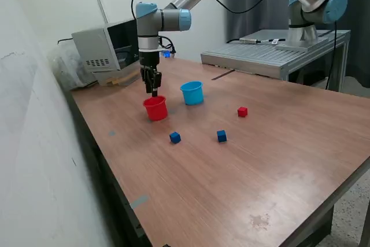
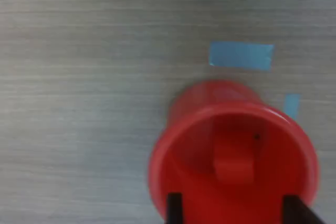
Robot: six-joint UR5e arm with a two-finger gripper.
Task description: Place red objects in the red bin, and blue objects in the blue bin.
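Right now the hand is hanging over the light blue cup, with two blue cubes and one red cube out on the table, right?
Not quite. The hand hangs over the red cup, not the light blue cup beside it; the wrist view looks straight down into the red one. The rest holds in the exterior view: two blue cubes and one red cube on the table.

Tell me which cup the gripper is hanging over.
The red cup: the gripper hangs right above its rim. The light blue cup stands apart, toward the exterior view's right.
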